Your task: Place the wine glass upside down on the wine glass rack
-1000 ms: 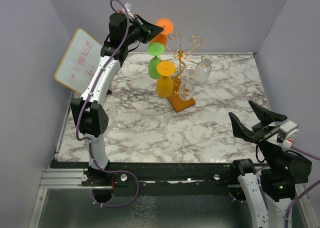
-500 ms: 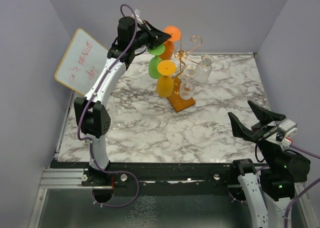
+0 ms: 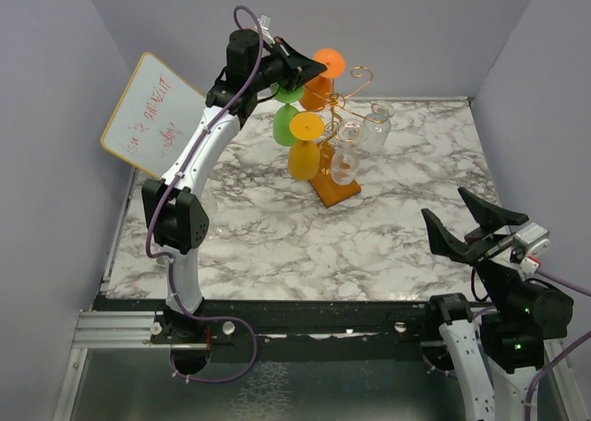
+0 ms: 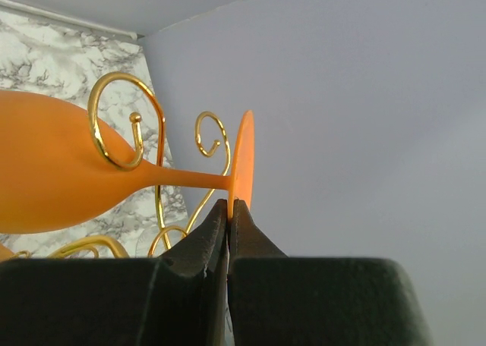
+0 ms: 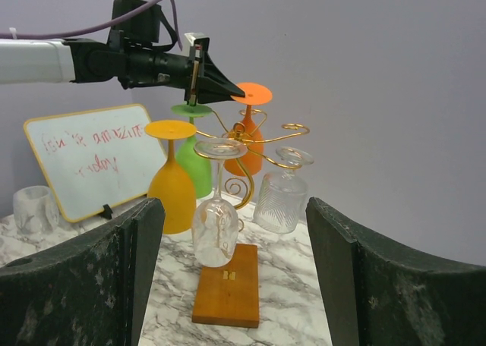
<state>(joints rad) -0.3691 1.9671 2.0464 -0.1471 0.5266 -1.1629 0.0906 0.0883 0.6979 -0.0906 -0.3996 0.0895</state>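
An orange wine glass (image 3: 318, 90) hangs upside down at the back of the wine glass rack (image 3: 343, 98), a gold wire stand on an orange-brown wooden base (image 5: 225, 285). My left gripper (image 3: 312, 67) is shut on the rim of the glass's round foot (image 4: 243, 160). In the left wrist view the stem (image 4: 190, 179) runs across a gold spiral arm (image 4: 114, 133), with the orange bowl (image 4: 53, 171) beyond it. My right gripper (image 3: 471, 225) hovers open over the table's near right corner, far from the rack, with nothing between its fingers.
A green glass (image 3: 285, 123), a yellow glass (image 3: 304, 153) and two clear glasses (image 5: 218, 221) (image 5: 281, 198) hang upside down on the rack. A white board with red writing (image 3: 152, 114) leans at the left wall. A clear tumbler (image 5: 34, 208) stands beside it.
My left arm has carried the orange glass to the right, from beside the rack to its back spiral arm. The right arm has not moved.
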